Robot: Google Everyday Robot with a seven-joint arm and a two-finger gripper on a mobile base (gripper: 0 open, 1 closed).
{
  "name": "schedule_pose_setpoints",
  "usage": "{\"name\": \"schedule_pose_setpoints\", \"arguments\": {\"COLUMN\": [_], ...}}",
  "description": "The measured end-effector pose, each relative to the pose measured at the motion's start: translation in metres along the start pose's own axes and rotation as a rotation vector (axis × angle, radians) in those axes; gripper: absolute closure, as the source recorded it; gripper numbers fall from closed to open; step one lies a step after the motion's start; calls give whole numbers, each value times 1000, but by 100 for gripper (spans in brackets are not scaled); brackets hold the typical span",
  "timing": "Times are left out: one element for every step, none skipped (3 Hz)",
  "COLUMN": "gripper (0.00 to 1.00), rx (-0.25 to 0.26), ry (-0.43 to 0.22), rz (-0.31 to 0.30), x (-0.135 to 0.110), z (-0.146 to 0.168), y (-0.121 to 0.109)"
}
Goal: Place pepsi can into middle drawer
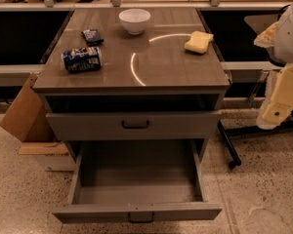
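Note:
The pepsi can (81, 59), blue, dented and with silver ends, lies on its side at the left of the cabinet top (176, 67). The middle drawer (136, 179) is pulled wide open at the bottom of the cabinet. Its grey floor and walls are bare, and a small dark handle (140, 218) sits on its front. My gripper (274, 115) hangs at the far right, beside the cabinet and higher than its top. It is far from the can and holds nothing that I can see.
A white bowl (134, 20) stands at the back of the top. A small dark packet (92, 35) lies behind the can and a yellow sponge (198, 41) at the right. A shallower drawer front with a black handle (135, 124) sits above the open drawer. Cardboard (24, 113) leans at the left.

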State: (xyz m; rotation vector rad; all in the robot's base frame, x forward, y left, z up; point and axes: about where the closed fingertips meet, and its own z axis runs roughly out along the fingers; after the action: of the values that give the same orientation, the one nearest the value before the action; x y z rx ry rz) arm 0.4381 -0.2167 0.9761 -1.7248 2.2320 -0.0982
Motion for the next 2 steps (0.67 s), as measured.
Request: {"name": "schedule_pose_setpoints", "arguments": {"gripper": [0, 0], "rx": [0, -27], "ry": [0, -54], "rz": [0, -66], "x": [0, -20], "z": [0, 25], "y": [0, -20]}}
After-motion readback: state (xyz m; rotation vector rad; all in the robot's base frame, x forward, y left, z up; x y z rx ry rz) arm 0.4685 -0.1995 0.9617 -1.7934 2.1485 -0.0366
